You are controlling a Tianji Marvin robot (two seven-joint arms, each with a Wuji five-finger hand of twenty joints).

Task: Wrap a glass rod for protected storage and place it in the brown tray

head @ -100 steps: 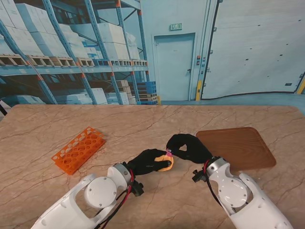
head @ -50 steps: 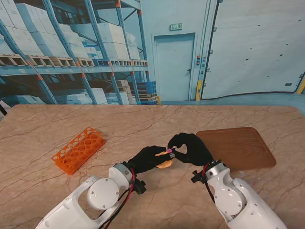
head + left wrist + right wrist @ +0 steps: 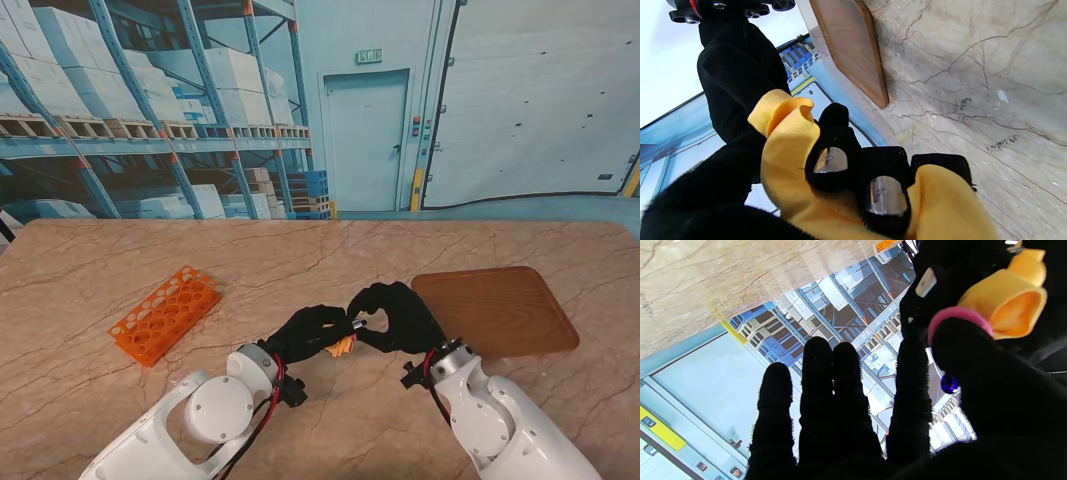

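Note:
My left hand (image 3: 312, 331) is shut on a rolled yellow cloth (image 3: 343, 346), held a little above the table's middle. Its fingers (image 3: 830, 160) wrap the yellow cloth (image 3: 790, 146). The glass rod's shiny end, with its dark blue tip, shows between my hands; the cloth hides the rest. My right hand (image 3: 395, 315) meets the cloth's open end (image 3: 1007, 303), thumb and forefinger pinching a pink elastic band (image 3: 957, 315). Its other fingers (image 3: 833, 390) stay stretched out. The brown tray (image 3: 495, 308) lies just right of both hands.
An orange test-tube rack (image 3: 165, 313) lies on the marble table (image 3: 300, 260) to the left, well apart from the hands. The brown tray's edge (image 3: 853, 46) is close behind my right hand (image 3: 736, 66). A warehouse backdrop stands beyond the table's far edge.
My right hand has stayed at the left one, keeping the pink band at the cloth's end. The left hand has stayed shut, and less yellow cloth shows.

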